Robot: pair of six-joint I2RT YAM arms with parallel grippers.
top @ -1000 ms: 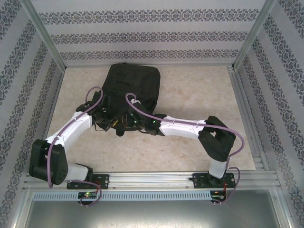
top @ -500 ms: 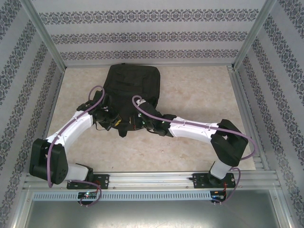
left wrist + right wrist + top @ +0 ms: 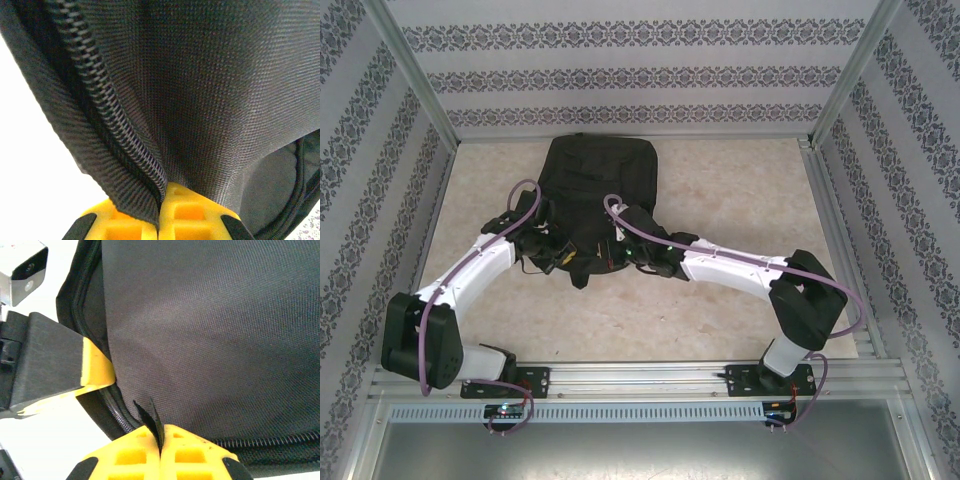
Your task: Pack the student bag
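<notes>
While the left gripper [image 3: 160,207] is clenched on the hem beside the zipper [image 3: 102,107] at the near edge of the student bag [image 3: 600,172], which lies flat toward the far middle of the table [image 3: 750,210], the right gripper [image 3: 161,437] close beside it pinches a thin black tab [image 3: 148,415] along the same zipped edge. I judge the step in hand to be zipping the bag shut. The next move calls for drawing the two holds apart without letting the fabric slip from the pads.
</notes>
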